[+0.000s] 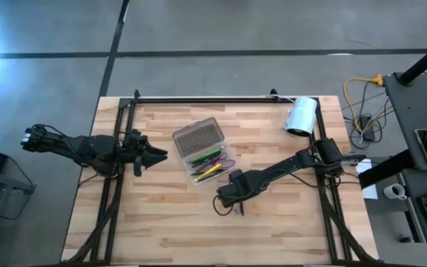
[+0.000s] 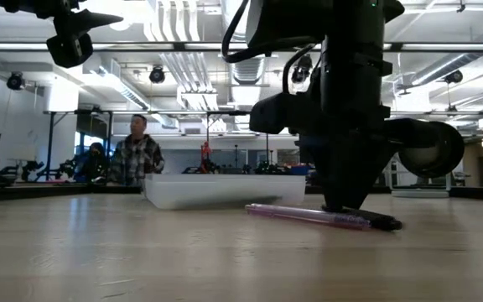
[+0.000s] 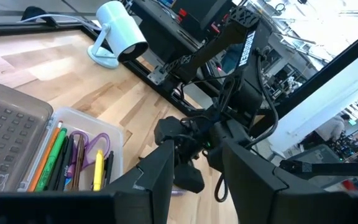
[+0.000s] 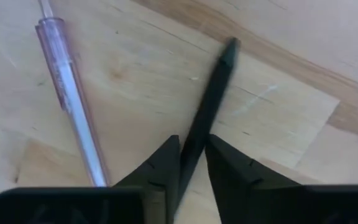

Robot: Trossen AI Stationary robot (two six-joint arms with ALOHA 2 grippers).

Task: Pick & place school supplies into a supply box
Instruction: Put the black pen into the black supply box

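The supply box (image 1: 202, 152) lies open mid-table. Its clear half (image 3: 73, 162) holds green, yellow, orange and dark pens and purple-handled scissors. Near the table's front of it, a dark pen (image 4: 215, 87) and a clear purple pen (image 4: 73, 106) lie side by side on the wood. My right gripper (image 4: 190, 155) points down over the dark pen and is still closing on it. The purple pen (image 2: 309, 216) lies flat beside it, untouched. My left gripper (image 1: 158, 154) hovers open to the left of the box with nothing between its fingers. My right gripper is closing on the dark pen's shaft (image 4: 194, 140) with its two fingers, which come from above, point down and lie across the pen. The pen rests flat on the table, and its free end (image 2: 384, 222) sticks out past the fingers.
A white cylindrical lamp (image 1: 301, 117) stands at the table's far right corner. The box's dark grey textured lid (image 1: 197, 137) lies open toward the far side. A black frame rail (image 1: 199, 99) runs along the far edge. People (image 2: 137, 155) stand in the room beyond the table.
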